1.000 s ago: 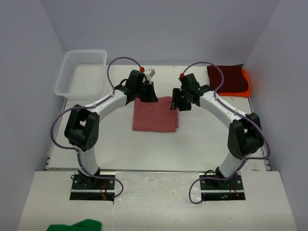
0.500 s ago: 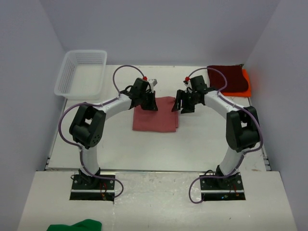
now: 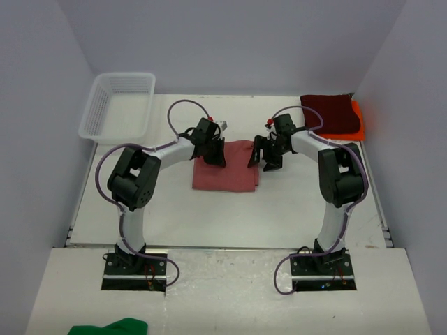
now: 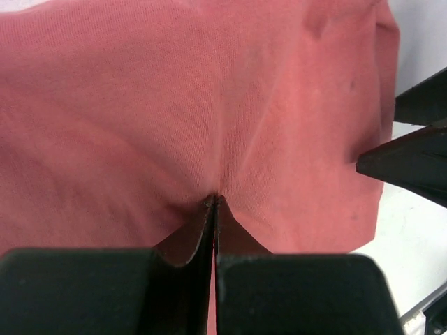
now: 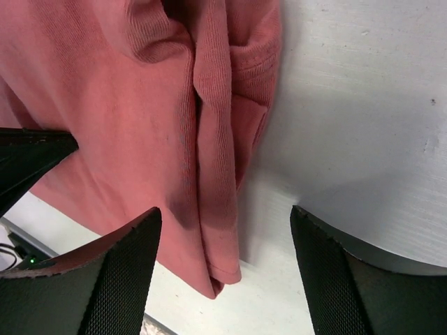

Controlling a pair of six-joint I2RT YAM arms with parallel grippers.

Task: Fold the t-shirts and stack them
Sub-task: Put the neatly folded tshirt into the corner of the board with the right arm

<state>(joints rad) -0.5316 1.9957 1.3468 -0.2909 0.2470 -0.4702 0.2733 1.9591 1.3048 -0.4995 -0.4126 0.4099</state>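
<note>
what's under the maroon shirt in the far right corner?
An orange shirt. Only a strip of it shows, past the right and near edges of the maroon shirt. The rest is covered, so how it is folded cannot be seen.

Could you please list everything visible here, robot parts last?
rose t-shirt: one, faded brick-red, folded, table centre
maroon t-shirt: one, dark maroon, folded, far right corner, atop the orange one
orange t-shirt: one, bright orange, under the maroon one
mesh basket: one, white, far left corner
green cloth: one, green, bottom edge of top view
table: one, white, beneath the shirts and basket
cables: two, purple, looping along the arms
arms: two, white with black joints, bases at near edge
left gripper: one, black, shut on the rose t-shirt
right gripper: one, black, open astride the rose t-shirt's right edge
</note>
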